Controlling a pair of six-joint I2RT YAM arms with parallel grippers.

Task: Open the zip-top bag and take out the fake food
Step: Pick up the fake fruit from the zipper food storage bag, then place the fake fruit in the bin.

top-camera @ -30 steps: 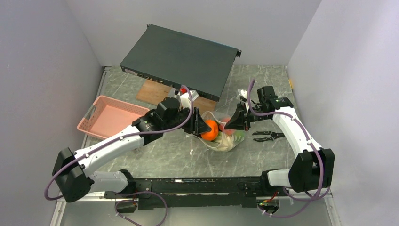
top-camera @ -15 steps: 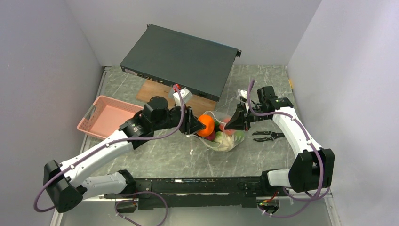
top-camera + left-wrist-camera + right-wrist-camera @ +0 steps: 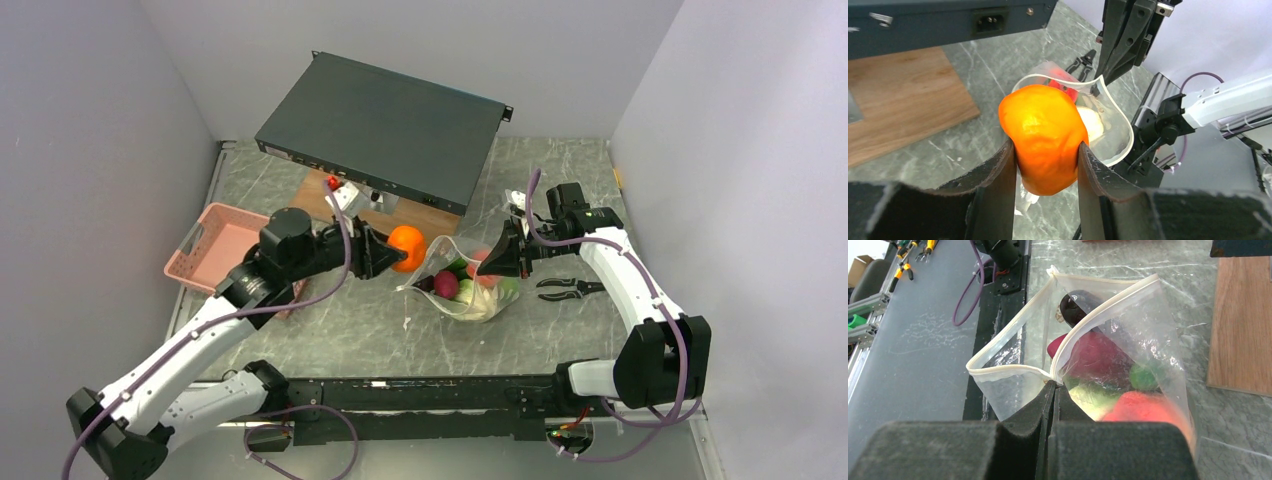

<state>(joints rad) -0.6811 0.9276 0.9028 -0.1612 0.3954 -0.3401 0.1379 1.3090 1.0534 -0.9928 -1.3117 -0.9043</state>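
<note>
The clear zip-top bag (image 3: pixel 462 285) stands open on the marble table, its mouth (image 3: pixel 1058 325) spread wide. My right gripper (image 3: pixel 497 262) (image 3: pixel 1054 385) is shut on the bag's zip rim, holding that edge up. Inside the bag lie fake food pieces: a dark purple-red piece (image 3: pixel 1075 307), a red-pink fruit (image 3: pixel 1143 410), a smooth dark green piece and a pale green leafy head (image 3: pixel 1095 399). My left gripper (image 3: pixel 392 251) (image 3: pixel 1047 167) is shut on the orange ball (image 3: pixel 407 246) (image 3: pixel 1044 137), held in the air just left of the bag's mouth.
A pink mesh basket (image 3: pixel 205 262) sits at the left. A black rack unit (image 3: pixel 385 130) rests on a wooden board (image 3: pixel 325 195) at the back. Black pliers (image 3: pixel 565 288) lie right of the bag, under my right arm.
My left gripper has pulled the orange ball up out of the bag's mouth and carried it leftward. The right gripper has kept its hold on the rim, unmoved.
</note>
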